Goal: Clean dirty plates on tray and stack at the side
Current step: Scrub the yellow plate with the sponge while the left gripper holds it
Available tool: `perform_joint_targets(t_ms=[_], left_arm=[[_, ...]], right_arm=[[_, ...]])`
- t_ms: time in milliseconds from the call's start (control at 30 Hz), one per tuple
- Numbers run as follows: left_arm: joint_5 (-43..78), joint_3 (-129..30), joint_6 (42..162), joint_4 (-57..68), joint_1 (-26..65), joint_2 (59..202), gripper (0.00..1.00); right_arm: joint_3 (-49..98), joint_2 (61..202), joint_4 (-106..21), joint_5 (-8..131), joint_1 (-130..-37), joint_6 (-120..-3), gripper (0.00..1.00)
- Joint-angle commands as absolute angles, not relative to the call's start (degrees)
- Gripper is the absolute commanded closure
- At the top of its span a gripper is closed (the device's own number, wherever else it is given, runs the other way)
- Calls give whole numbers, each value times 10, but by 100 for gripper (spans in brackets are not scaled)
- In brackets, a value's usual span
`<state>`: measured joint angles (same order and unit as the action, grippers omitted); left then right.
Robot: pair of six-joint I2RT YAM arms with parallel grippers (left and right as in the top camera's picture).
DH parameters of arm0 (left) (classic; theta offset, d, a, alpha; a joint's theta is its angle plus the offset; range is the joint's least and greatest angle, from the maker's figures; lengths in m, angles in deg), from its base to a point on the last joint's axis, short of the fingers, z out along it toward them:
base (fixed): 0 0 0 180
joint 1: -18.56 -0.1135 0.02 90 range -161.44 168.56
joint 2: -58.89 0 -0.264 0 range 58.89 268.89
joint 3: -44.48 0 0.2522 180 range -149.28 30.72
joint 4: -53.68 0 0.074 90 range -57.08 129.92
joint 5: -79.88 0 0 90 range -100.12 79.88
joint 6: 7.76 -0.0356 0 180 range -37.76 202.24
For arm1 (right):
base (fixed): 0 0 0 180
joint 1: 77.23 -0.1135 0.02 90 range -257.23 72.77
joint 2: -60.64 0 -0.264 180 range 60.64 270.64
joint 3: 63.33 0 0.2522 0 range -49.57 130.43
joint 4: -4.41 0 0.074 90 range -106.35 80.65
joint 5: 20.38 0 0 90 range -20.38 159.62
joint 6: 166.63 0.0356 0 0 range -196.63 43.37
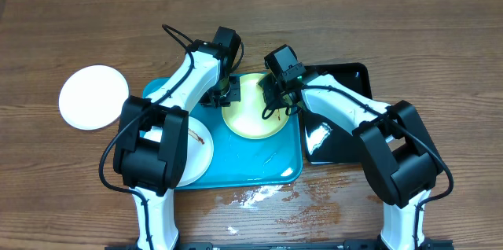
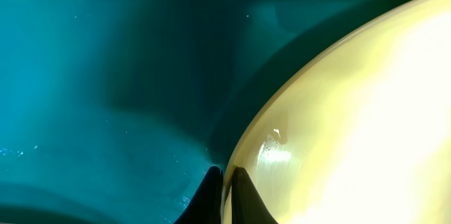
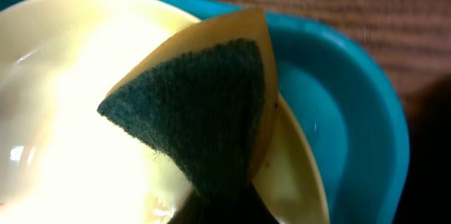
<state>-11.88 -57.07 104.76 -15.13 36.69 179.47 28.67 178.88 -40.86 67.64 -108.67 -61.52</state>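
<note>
Mid-frame, left gripper (image 2: 225,190) pinches the pale yellow-green round plate (image 1: 251,118) in the turquoise plastic tray (image 1: 267,165); right gripper (image 1: 271,107) seemingly clamps a green sponge (image 3: 204,111).

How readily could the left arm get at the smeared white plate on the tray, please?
Probably not yet: the left gripper is shut on the yellow-green plate at its rim and must let go first. Nothing but a smear lies on the white plate, which sits under that arm.
</note>
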Motion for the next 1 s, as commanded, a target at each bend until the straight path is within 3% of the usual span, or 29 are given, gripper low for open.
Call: perform_joint_targets(t_ms=[0,400,633,800,967], left_arm=[[-135,-575,1081,-136,357,1797,96],[-131,-575,1082,-133,342,1797,96],[-130,-575,1082,-129,342,1797,96],[-129,-575,1082,-129,342,1797,96],[-116,-575,1082,-126,342,1797,96]], right_arm=[[273,1803,-439,659,-1088,-550,96],[238,1803,-489,642,-1088,-339,96],[238,1803,-508,590,-1109,-314,96],[231,1803,-515,590,-1138,-227,96],[233,1802,-438,513,-1142,-211,96]])
